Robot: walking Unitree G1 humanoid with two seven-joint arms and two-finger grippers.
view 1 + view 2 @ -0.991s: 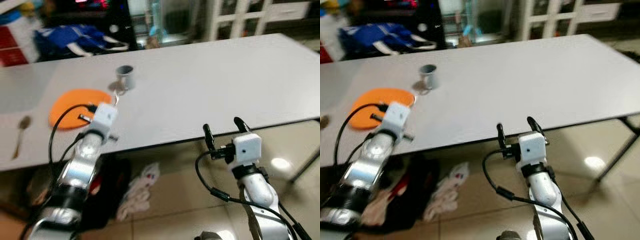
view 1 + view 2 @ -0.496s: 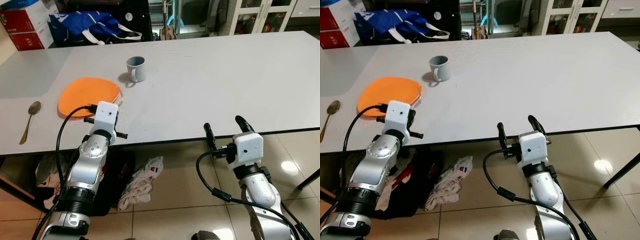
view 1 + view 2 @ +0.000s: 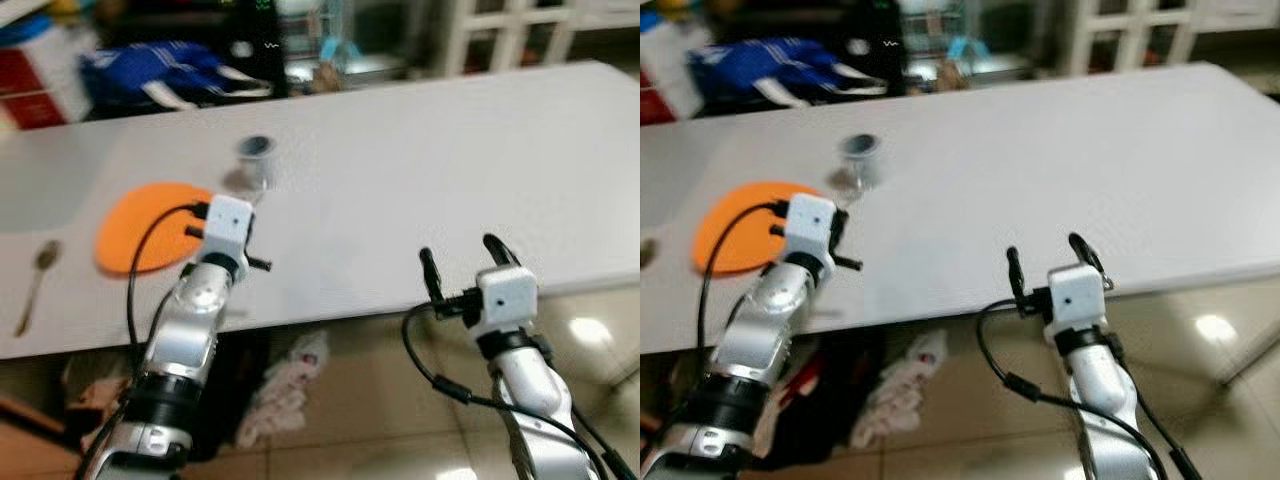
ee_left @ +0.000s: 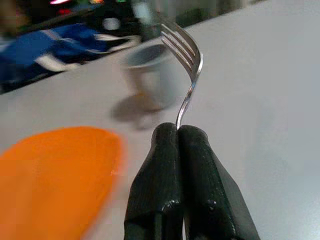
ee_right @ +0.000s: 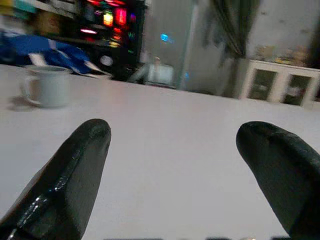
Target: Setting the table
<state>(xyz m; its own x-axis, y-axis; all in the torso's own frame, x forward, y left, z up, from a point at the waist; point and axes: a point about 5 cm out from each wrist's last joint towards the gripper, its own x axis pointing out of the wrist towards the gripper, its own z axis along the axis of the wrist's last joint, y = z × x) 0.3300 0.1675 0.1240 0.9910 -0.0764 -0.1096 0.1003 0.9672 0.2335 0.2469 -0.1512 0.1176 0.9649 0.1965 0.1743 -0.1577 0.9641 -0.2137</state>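
- Two grippers frame your head-camera picture, blurred as the robot moves: the left gripper [image 3: 222, 200] reaches over the near edge of the white table [image 3: 420, 170], just beside the orange plate [image 3: 140, 240], while the right gripper [image 3: 462, 262] hovers just above the table top, near its front edge. A grey mug [image 3: 256, 158] stands beyond the plate; a spoon [image 3: 34, 285] lies to the plate's left, well apart from it, which reads as a place setting half built. A blue bag [image 3: 170, 70] and a red-and-white box [image 3: 40, 95] sit behind the table.
- From the left wrist camera you see the black fingers [image 4: 197, 170] clenched on the handle of a fork [image 4: 186, 60], tines raised toward the mug [image 4: 152, 75], the plate [image 4: 50, 175] alongside. Held by its handle end, the fork looks ready to be laid flat; judging by the spoon's side, the spot right of the plate is the likely target.
- From the right wrist camera you see both fingers [image 5: 70, 170] spread wide with nothing between them, the mug [image 5: 47, 85] far off, so count this arm as waiting.
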